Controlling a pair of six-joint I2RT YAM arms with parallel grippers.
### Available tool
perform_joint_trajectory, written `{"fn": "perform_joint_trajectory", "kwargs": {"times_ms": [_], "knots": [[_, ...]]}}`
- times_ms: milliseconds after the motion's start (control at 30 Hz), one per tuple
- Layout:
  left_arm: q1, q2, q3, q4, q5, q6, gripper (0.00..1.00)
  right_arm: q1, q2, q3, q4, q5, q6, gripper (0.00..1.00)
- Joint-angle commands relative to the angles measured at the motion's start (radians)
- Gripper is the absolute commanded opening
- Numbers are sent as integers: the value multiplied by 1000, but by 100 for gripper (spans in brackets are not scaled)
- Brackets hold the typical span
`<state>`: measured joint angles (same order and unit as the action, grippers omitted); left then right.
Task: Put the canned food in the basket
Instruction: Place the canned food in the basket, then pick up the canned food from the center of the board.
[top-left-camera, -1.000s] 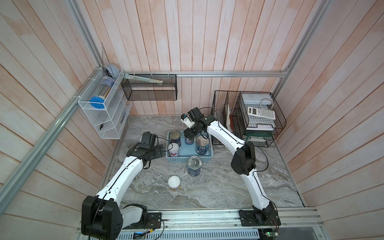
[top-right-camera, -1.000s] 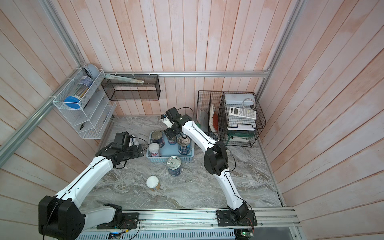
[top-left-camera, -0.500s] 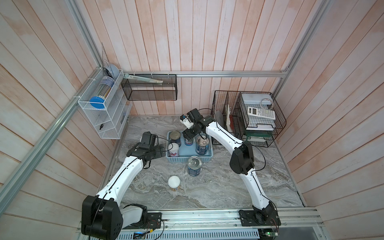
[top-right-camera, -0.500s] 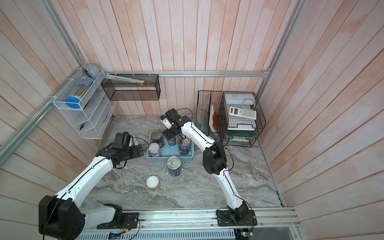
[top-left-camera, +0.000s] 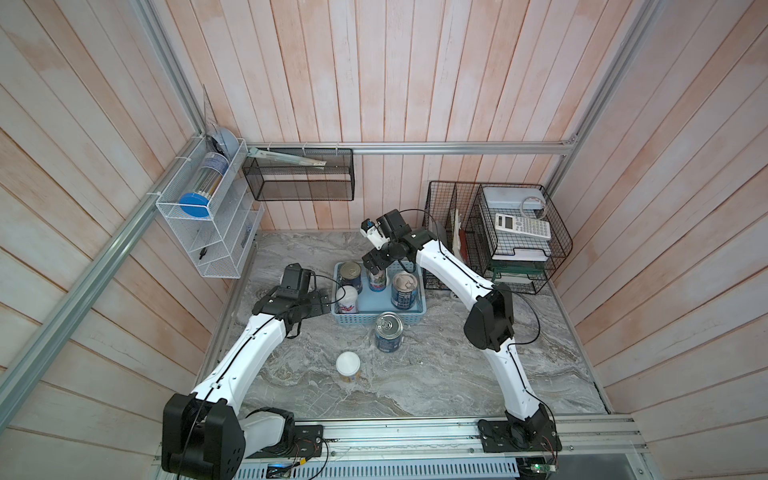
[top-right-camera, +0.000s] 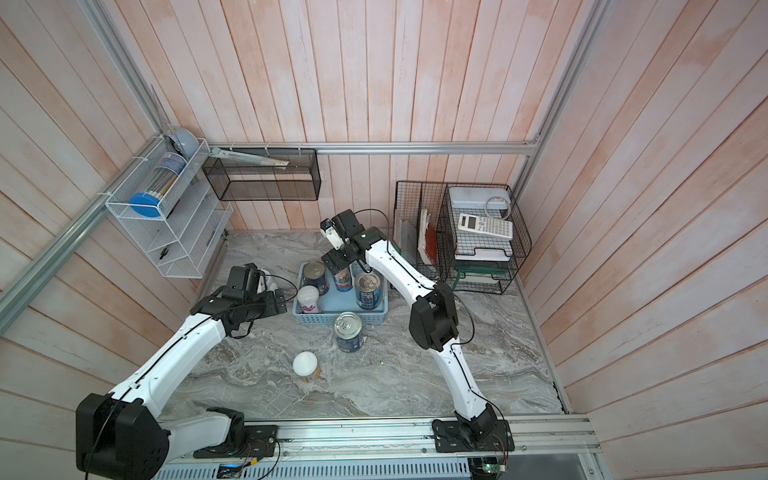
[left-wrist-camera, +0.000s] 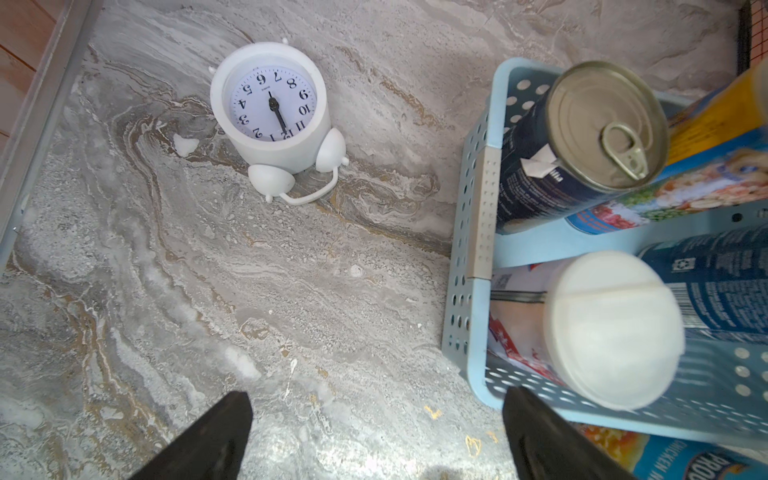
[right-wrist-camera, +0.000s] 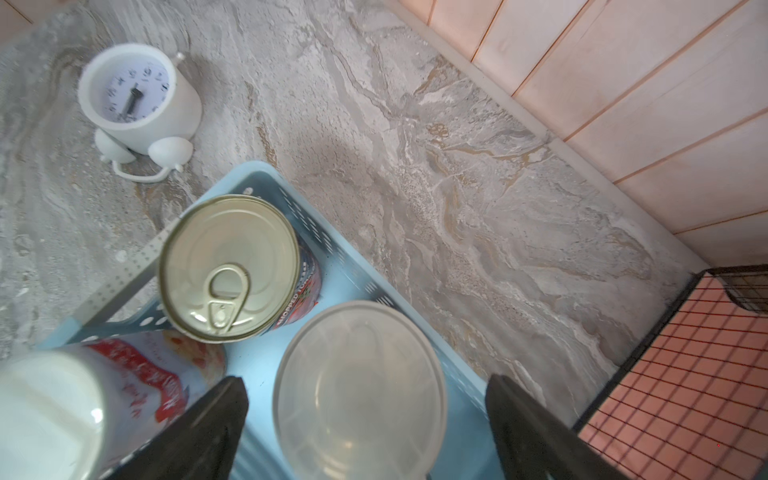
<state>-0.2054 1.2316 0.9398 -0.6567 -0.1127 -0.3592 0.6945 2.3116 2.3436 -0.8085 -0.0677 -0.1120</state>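
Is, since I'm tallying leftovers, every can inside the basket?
No, a silver-topped can and a white-lidded can stand on the table outside the basket.

Pale pink wooden plank walls enclose a grey veined marble tabletop; a white wire shelf and a black mesh rack hang on them, and black wire racks stand in the corner

1. Basket: smooth, matt plastic, perforated.
2. Pull-tab can, left of centre: glossy metal top.
3. Lidded can, lower centre: translucent smooth plastic lid.
4. Tabletop: veined, grainy stone look.
5. Walls: matt wood planks.
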Motion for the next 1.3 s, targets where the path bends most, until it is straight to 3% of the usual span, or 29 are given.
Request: {"fn": "perform_joint_trajectory", "kwargs": {"times_ms": [0,367,667,967,1267], "knots": [[6,-23,-21,21,-10,14,100,2,-125,0,-74,-28,19,97],[6,-35,-32,34,5,15,100,110,-496,-585,87,-40,105,97],[5,-41,-41,42,11,15,100,173,-638,-901,169,-49,212,97],[6,-43,-48,49,7,14,100,222,-695,-1042,227,-81,277,98],[5,-48,-51,51,6,17,100,232,-674,-1061,232,-45,273,98]]}}
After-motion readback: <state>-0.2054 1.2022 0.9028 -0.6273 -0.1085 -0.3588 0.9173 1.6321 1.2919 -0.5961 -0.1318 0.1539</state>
